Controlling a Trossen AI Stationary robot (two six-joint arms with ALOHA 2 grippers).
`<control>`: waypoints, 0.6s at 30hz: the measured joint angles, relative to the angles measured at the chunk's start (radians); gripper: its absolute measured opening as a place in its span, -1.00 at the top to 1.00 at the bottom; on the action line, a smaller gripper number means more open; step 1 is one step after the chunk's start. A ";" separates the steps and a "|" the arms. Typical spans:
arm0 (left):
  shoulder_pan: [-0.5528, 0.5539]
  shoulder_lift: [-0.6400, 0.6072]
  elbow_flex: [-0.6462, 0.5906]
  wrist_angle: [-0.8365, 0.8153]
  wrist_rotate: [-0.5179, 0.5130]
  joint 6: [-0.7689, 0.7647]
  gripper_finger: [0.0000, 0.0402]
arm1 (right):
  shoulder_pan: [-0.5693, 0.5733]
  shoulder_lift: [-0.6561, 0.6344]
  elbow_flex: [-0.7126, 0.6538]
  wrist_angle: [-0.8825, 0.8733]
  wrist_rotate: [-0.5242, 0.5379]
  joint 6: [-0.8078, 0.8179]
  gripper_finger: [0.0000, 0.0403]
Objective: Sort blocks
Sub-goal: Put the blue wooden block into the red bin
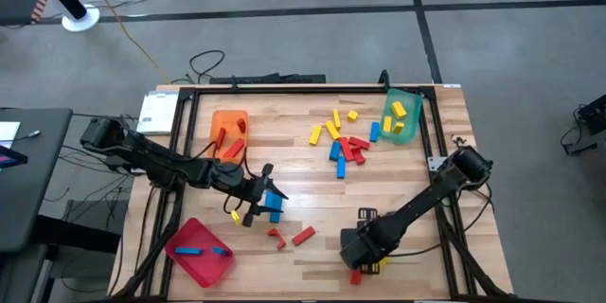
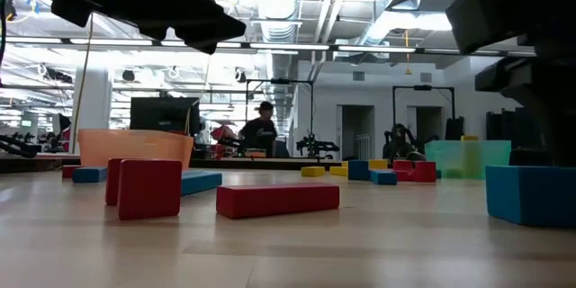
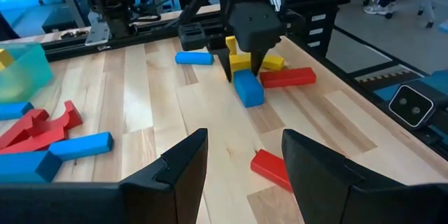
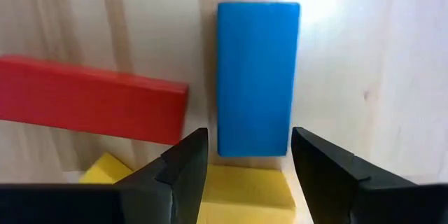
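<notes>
Red, blue and yellow blocks lie scattered on the wooden table, with a cluster (image 1: pixel 343 142) at the far middle. My right gripper (image 3: pixel 241 70) points straight down, open. Its fingers stand on either side of one end of a blue block (image 4: pixel 257 77) that lies flat, without touching it. A red block (image 4: pixel 91 105) and a yellow block (image 4: pixel 245 185) lie beside that one. My left gripper (image 3: pixel 245 140) hangs open and nearly level above the table's left middle (image 1: pixel 263 194), holding nothing. It faces the right gripper, above a blue block (image 1: pixel 275 206), and a red block (image 3: pixel 269 168) lies ahead of it.
An orange tray (image 1: pixel 227 125) with red blocks stands at the far left. A red tray (image 1: pixel 199 254) with blue blocks is at the near left, and a green tray (image 1: pixel 402 115) with yellow blocks at the far right. A black frame (image 1: pixel 284 88) borders the table. People work in the room behind.
</notes>
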 joint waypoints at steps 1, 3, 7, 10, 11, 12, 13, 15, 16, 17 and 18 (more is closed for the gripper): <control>0.000 0.000 0.000 0.000 0.000 0.000 0.10 | -0.001 0.000 0.000 0.008 0.002 -0.005 -0.10; 0.000 0.000 0.000 0.000 -0.001 0.000 0.10 | -0.009 0.000 0.000 0.014 0.008 -0.022 -0.10; 0.000 0.000 0.000 -0.001 -0.002 -0.001 0.10 | -0.024 0.000 0.000 0.014 0.040 -0.035 -0.10; 0.000 0.000 0.000 -0.005 -0.003 -0.002 0.10 | -0.034 0.000 0.000 0.027 0.044 -0.046 -0.10; 0.000 0.000 0.000 -0.005 -0.003 -0.002 0.10 | -0.034 0.000 0.000 0.027 0.045 -0.047 -0.10; 0.000 0.000 0.000 -0.005 -0.003 -0.003 0.10 | -0.035 0.000 0.000 0.026 0.045 -0.047 -0.10; 0.000 0.000 0.000 -0.005 -0.003 -0.003 0.10 | -0.034 0.000 0.000 0.026 0.045 -0.049 -0.10; 0.000 0.000 0.000 -0.006 -0.003 -0.004 0.10 | -0.033 0.000 0.000 0.026 0.045 -0.049 -0.10; 0.000 0.000 0.000 -0.006 -0.003 -0.004 0.10 | -0.033 0.000 0.000 0.026 0.045 -0.049 -0.09; 0.000 0.000 0.000 -0.006 -0.003 -0.004 0.10 | -0.033 0.000 0.000 0.026 0.045 -0.049 -0.08; 0.000 0.000 0.000 -0.006 -0.003 -0.002 0.10 | -0.033 0.000 0.000 0.028 0.045 -0.049 -0.06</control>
